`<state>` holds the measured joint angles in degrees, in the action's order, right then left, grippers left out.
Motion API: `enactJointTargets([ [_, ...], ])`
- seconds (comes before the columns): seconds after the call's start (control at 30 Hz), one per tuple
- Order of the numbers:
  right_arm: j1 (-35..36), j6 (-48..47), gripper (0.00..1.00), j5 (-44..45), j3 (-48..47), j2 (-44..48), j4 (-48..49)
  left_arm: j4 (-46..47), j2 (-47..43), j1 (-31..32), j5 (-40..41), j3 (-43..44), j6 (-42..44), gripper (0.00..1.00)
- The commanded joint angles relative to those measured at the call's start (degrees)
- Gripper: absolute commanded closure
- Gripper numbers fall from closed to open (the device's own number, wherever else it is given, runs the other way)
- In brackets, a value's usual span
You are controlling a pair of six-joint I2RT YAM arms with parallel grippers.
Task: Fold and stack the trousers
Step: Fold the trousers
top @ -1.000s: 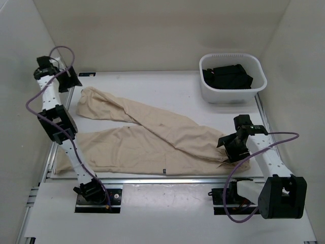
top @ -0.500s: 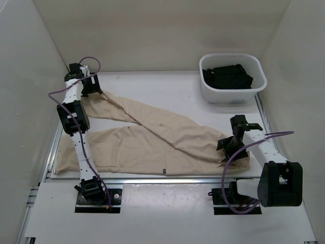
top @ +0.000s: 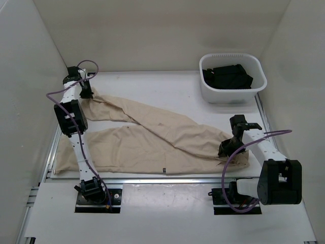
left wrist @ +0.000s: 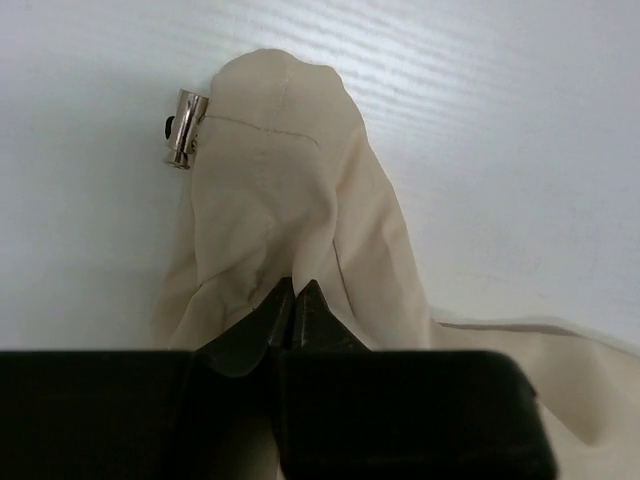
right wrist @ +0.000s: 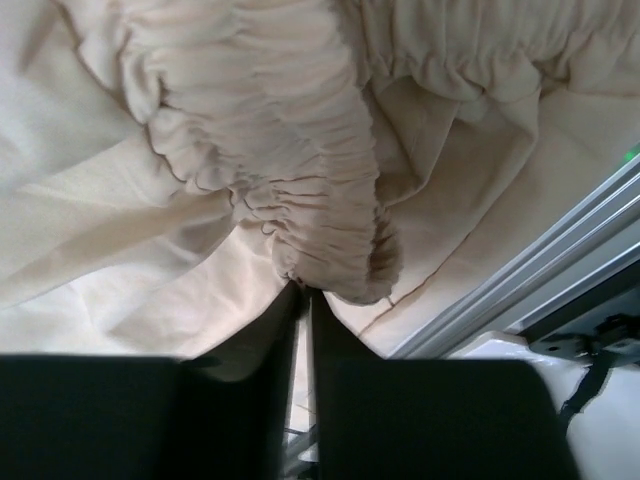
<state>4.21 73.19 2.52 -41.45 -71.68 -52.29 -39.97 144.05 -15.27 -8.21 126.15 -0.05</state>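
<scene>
The light beige trousers [top: 152, 134] lie spread on the white table, both legs running left and the waist at the right, with a small dark label [top: 164, 170] at the near edge. My left gripper [top: 86, 94] sits on the end of the far leg. In the left wrist view that gripper [left wrist: 295, 292] is shut, pinching the leg's cloth [left wrist: 290, 190]. My right gripper [top: 225, 150] rests on the waist end. The right wrist view shows it [right wrist: 303, 292] shut on the gathered elastic waistband [right wrist: 290, 130].
A white basket [top: 229, 95] holding dark folded clothes [top: 227, 76] stands at the back right. A small metal cylinder [left wrist: 186, 128] lies on the table beside the leg's end. An aluminium rail [right wrist: 520, 270] runs along the near table edge by the waist.
The left arm came in from the far left corner onto the far leg's end and its jaws shut. The right gripper settled onto the waistband and shut.
</scene>
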Motion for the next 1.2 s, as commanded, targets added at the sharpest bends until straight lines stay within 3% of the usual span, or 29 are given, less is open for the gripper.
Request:
enactJointTargets([
  [0.0,0.3,-1.1,0.95,-0.4,1.0,1.4,0.8,-1.2,-9.2,-0.1,1.9,-2.9,0.1,0.86],
  [0.03,-0.2,-1.9,1.00,-1.8,1.5,1.5,1.3,-1.2,-11.7,-0.1,1.9,-3.7,0.1,0.86],
  [0.13,-2.0,-4.4,1.00,-1.8,1.5,1.5,2.1,-1.2,-16.6,-0.1,1.9,-5.6,0.1,0.86],
  [0.33,-6.6,-14.7,1.00,5.7,-12.8,5.3,-3.9,-1.2,-28.0,-0.1,3.9,-14.3,0.1,0.86],
  [0.47,-10.0,-21.9,1.00,7.1,-18.2,6.6,-7.5,-1.2,-40.4,-1.2,6.2,-26.2,0.1,0.86],
  [0.57,-14.2,-26.4,1.00,7.1,-18.2,8.0,-8.5,-1.2,-48.0,-4.2,7.9,-39.7,0.1,0.86],
  [0.7,-19.5,-31.0,1.00,4.9,-17.2,8.5,-7.7,-1.2,-54.4,-9.9,6.9,-50.2,0.1,0.86],
  [0.83,-20.8,-33.7,1.00,2.7,-17.2,5.4,-7.1,-1.2,-59.7,-11.3,6.1,-60.3,0.1,0.86],
  [0.87,-20.8,-34.4,1.00,2.1,-17.7,5.4,-6.5,-1.7,-60.9,-11.3,6.1,-62.1,0.1,0.84],
  [0.93,-20.8,-34.4,1.00,1.5,-17.7,4.1,-5.3,-3.9,-64.0,-11.3,4.6,-65.9,0.1,0.70],
  [0.97,-20.8,-35.0,1.00,1.5,-17.2,3.6,-4.8,-5.1,-65.3,-11.3,4.6,-65.9,0.1,0.51],
  [1.07,-20.8,-35.0,1.00,0.7,-16.6,2.9,-4.1,-8.7,-65.9,-13.3,5.3,-63.7,0.1,0.24],
  [1.1,-20.8,-35.7,1.00,0.7,-16.6,2.9,-4.1,-8.7,-65.9,-14.9,6.9,-60.8,0.1,0.18],
  [1.17,-20.8,-36.3,1.00,0.7,-16.0,2.9,-4.1,-9.3,-65.4,-16.7,6.9,-57.3,0.1,0.16],
])
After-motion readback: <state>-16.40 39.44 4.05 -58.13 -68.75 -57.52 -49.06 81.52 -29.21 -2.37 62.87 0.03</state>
